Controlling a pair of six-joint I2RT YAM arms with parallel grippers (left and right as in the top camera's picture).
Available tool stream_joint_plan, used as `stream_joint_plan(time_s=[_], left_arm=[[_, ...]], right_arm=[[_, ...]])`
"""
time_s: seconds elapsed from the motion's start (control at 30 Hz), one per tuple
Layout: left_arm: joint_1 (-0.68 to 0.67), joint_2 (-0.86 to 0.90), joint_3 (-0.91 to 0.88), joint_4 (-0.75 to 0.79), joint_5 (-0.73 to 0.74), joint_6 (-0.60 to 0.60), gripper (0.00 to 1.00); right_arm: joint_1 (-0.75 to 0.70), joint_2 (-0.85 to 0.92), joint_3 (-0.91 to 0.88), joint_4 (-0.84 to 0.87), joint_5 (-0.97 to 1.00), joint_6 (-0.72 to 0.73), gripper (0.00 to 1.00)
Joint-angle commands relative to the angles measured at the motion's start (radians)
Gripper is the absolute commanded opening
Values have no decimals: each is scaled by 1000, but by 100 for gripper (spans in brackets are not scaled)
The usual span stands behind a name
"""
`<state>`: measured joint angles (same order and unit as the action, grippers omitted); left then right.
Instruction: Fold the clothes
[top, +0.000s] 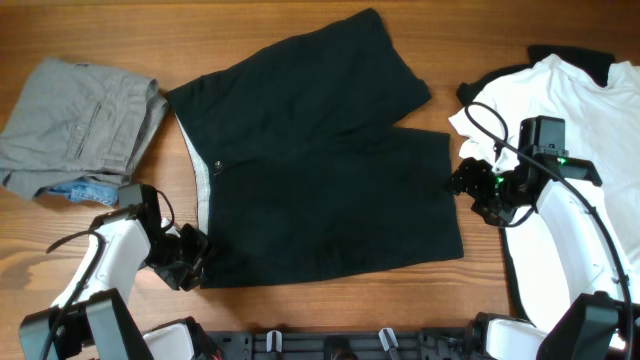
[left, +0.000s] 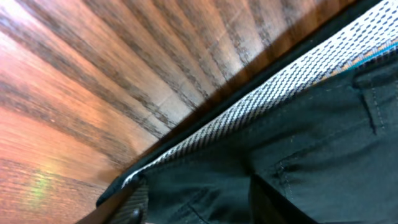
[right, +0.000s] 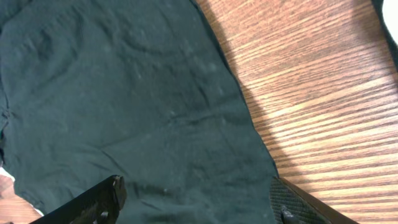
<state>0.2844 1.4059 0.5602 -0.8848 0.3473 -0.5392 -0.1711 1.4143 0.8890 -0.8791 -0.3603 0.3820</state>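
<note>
A black garment, shaped like shorts with a white-lined waistband, lies spread flat mid-table. Folded grey trousers sit at the far left. A white T-shirt lies at the right, partly under my right arm. My left gripper is at the black garment's near-left corner. In the left wrist view the left gripper has its jaws apart with the waistband corner lying between them. My right gripper is at the garment's right edge. The right gripper stands open just above the black cloth and holds nothing.
A bit of blue cloth pokes out below the grey trousers. Black fabric shows behind the white T-shirt. Bare wooden table lies between the garments. A black rail runs along the near edge.
</note>
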Motion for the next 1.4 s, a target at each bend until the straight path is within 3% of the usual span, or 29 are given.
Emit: stream_joint_plan(time_s=[0.0, 0.1, 0.13, 0.2, 0.23, 0.63, 0.67, 0.73, 0.83, 0.97, 1.07, 1.37], left_arm=[[6, 6, -32, 30, -15, -20, 56], [6, 6, -32, 69, -15, -42, 47], [6, 6, -32, 88, -14, -53, 37], [6, 6, -32, 153, 10, -53, 7], [3, 6, -32, 193, 25, -53, 4], [-195, 111, -28, 533, -108, -42, 4], [-194, 113, -26, 520, -106, -42, 8], [-181, 111, -21, 486, -106, -42, 29], [-144, 96, 12, 390, -76, -41, 49], [-58, 51, 114, 191, -43, -34, 64], [-16, 41, 167, 72, -30, -7, 64], [22, 42, 170, -127, -31, -7, 50]], right_arm=[[0, 11, -7, 7, -14, 14, 79], [0, 11, -7, 19, -14, 14, 79], [0, 11, -7, 27, -14, 14, 79], [0, 11, -7, 49, -15, 14, 78], [0, 11, -7, 58, -14, 10, 78], [0, 11, -7, 69, -15, 13, 75], [0, 11, -7, 63, -15, 13, 75], [0, 11, -7, 50, -12, 11, 76], [0, 11, -7, 42, -7, 12, 77], [0, 11, -7, 37, -7, 13, 78], [0, 11, -7, 36, -7, 13, 78], [0, 11, -7, 36, -7, 12, 78]])
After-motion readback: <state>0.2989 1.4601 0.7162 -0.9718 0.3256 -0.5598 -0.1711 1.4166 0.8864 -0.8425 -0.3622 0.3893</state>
